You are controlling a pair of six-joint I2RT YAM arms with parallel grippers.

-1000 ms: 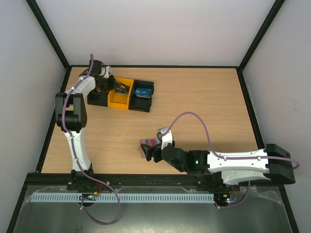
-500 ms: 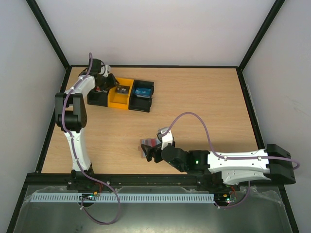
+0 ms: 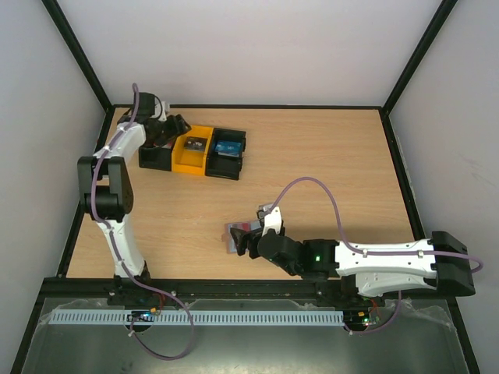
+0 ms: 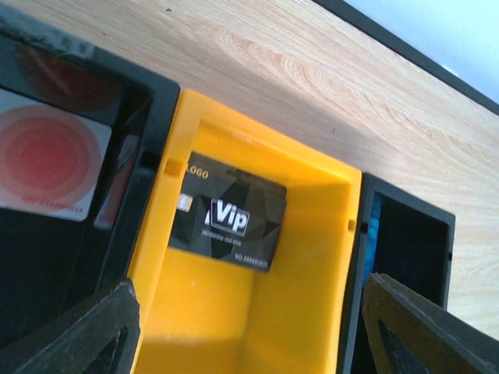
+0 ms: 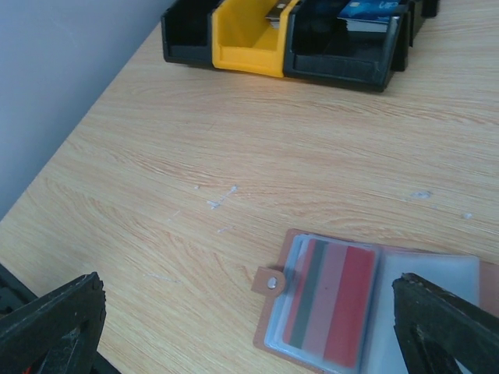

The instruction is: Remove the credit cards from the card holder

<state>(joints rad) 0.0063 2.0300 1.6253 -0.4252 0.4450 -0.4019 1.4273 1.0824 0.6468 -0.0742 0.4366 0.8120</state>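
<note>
Nearby — card [image 4: 227, 220] inside yellow bin [image 4: 310, 300]

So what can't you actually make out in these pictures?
- Right wrist view: the right-hand pocket of the open brown-rimmed card holder runs off the edge behind a black finger; contents hidden.
- Left wrist view: the white card with a red circle is cut by the frame edge; the right-hand black bin shows only a blue sliver.
- Top view: holder tiny, half under the right gripper.
</note>
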